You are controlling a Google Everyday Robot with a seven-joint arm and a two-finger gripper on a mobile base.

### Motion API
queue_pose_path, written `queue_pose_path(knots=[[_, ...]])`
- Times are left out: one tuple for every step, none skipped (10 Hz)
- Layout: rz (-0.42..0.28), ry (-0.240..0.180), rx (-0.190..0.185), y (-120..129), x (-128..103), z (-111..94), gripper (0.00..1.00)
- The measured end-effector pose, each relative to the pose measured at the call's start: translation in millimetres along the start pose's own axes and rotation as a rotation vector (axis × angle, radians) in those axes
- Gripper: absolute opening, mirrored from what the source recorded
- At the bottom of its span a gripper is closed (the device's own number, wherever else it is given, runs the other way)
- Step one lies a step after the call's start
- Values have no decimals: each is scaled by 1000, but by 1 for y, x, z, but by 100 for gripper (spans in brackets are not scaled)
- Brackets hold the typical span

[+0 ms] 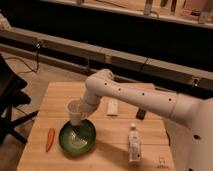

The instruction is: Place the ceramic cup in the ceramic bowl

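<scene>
The white ceramic cup (74, 111) hangs upright over the far left rim of the green ceramic bowl (77, 137), its base just above or touching the rim. The bowl sits on the wooden table (55, 97) near its front left. My gripper (82, 114) is at the end of the white arm, right against the cup's right side, and appears to hold it. The arm reaches in from the right.
An orange carrot (49, 139) lies left of the bowl. A flat white rectangular block (113, 106) lies behind the bowl. A small dark object (141, 114) and a white bottle (134, 143) lie to the right. A dark chair (10, 100) stands at the left.
</scene>
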Motion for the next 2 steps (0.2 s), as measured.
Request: queue_pose_path(knots=[[-3,0,-1,1,0,0,27],[-6,-1,-2,2,-1,0,27]])
